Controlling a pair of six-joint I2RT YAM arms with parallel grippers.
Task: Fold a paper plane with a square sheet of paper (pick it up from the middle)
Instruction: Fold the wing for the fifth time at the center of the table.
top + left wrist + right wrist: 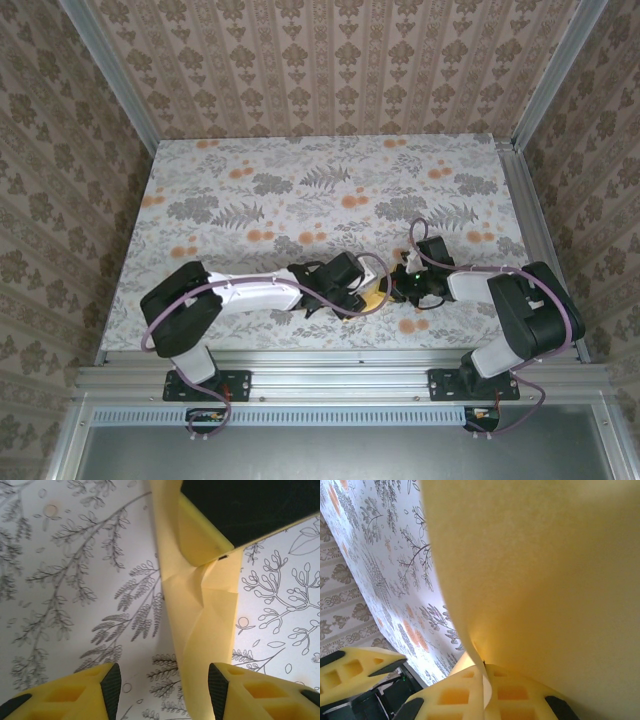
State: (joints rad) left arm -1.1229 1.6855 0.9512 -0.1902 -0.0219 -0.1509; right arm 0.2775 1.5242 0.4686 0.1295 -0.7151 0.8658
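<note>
**Right gripper holds the folded paper up while the left stands open around it**

The flower-print table [200, 190] carries both arms, which reach inward and meet near its front edge. The left arm [250, 295] and right arm [480, 285] face each other closely, probably so that one can steady the sheet while the other works a crease.

The paper [200, 620] is between them, already creased into a long narrow strip and lifted off the table. It does not look like a finished dart yet.

The right gripper [480, 672] is closed on it, with the sheet clamped between its two fingers and curving up past the wrist camera. This grip seems to serve as the anchor.

The left gripper [162, 675] has its jaws apart and grips nothing. The strip runs lengthwise through the gap, just beside the right-hand pad [216, 682] and well apart from the left-hand one [111, 685]. Whether it touches that nearer pad cannot be told.
</note>
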